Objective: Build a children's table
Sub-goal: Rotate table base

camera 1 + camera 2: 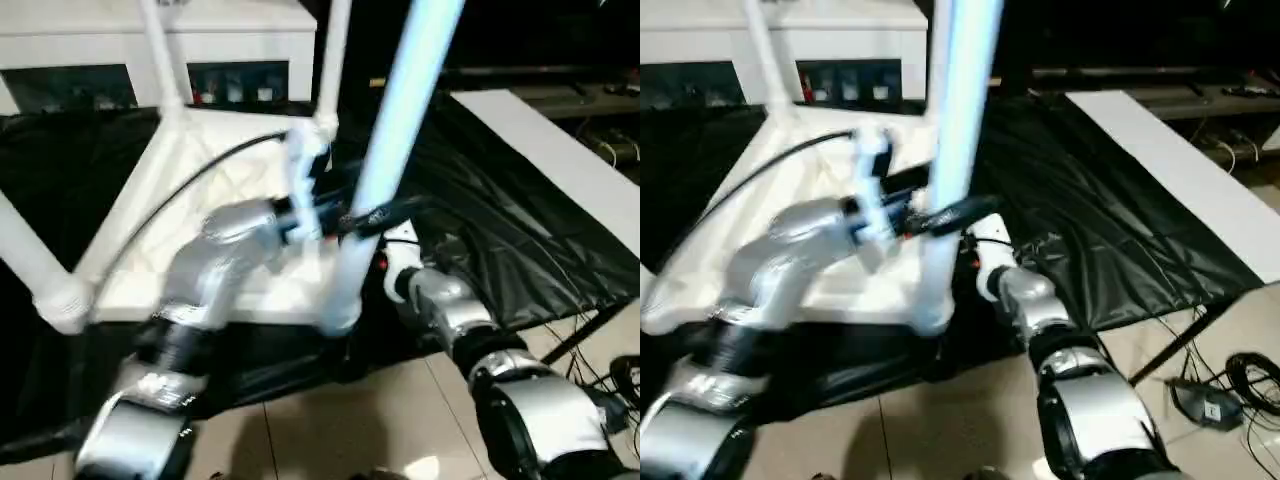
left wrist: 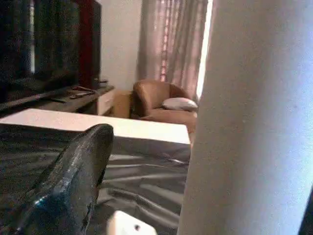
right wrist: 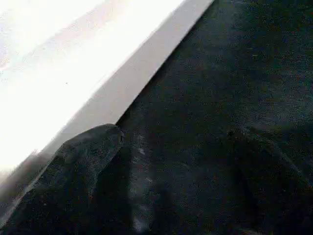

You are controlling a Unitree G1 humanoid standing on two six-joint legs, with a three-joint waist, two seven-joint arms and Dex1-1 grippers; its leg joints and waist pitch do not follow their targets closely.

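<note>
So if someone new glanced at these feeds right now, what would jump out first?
The upside-down tabletop on the black sheet, with white legs rising from its corners. The nearest leg stands tall in the near corner socket, the left end effector beside it. Behind stands a white cabinet.

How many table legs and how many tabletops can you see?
Table legs: 4 (near left, far left, far right, near right)
Tabletops: 1
Total: 5
</note>
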